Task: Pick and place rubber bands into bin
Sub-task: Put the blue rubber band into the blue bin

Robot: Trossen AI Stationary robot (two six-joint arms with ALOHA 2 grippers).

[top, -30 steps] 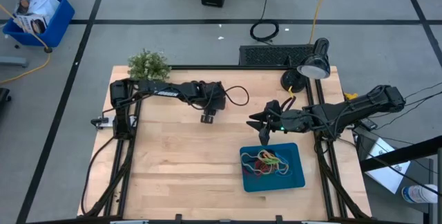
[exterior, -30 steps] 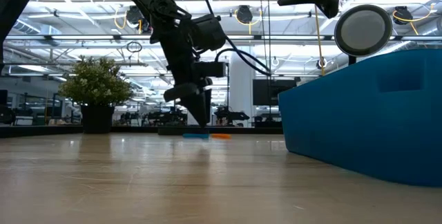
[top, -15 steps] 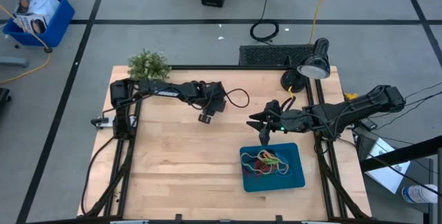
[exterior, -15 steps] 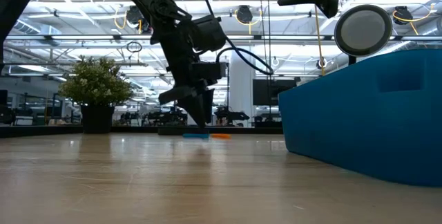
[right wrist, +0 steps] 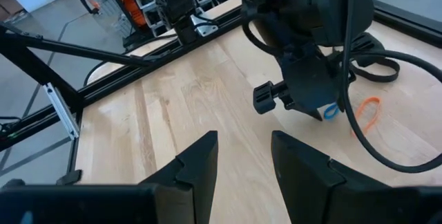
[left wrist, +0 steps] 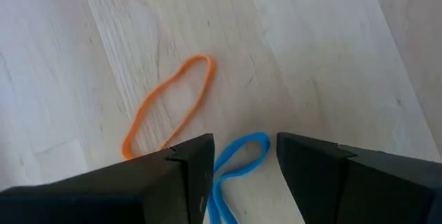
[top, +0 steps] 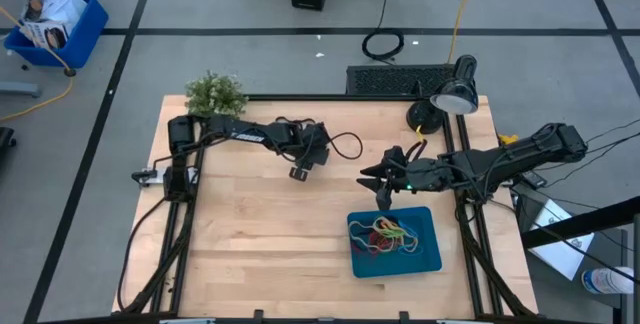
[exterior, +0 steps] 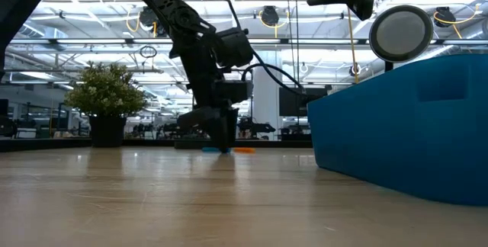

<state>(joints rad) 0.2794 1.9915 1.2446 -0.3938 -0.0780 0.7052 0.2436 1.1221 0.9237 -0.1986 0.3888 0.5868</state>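
A blue rubber band (left wrist: 240,156) and an orange rubber band (left wrist: 168,106) lie flat on the wooden table at its far middle. My left gripper (left wrist: 245,151) is open and points steeply down, low over the blue band. One finger stands on each side of the band's looped end without touching it. It also shows in the high view as my left gripper (top: 300,172). My right gripper (top: 383,200) hangs open and empty high above the far edge of the teal bin (top: 432,261). Several coloured rubber bands (top: 385,234) lie in the bin.
A potted plant (top: 215,94) stands at the table's far left corner and a desk lamp (top: 450,89) at its far right. A black cable loop (top: 345,142) hangs off my left arm. The bin's wall (exterior: 396,125) fills the right of the low view.
My left gripper has sunk toward the table over the blue band and rolled a little about its own axis. Its fingers stay as far apart as before. The bands have not moved.
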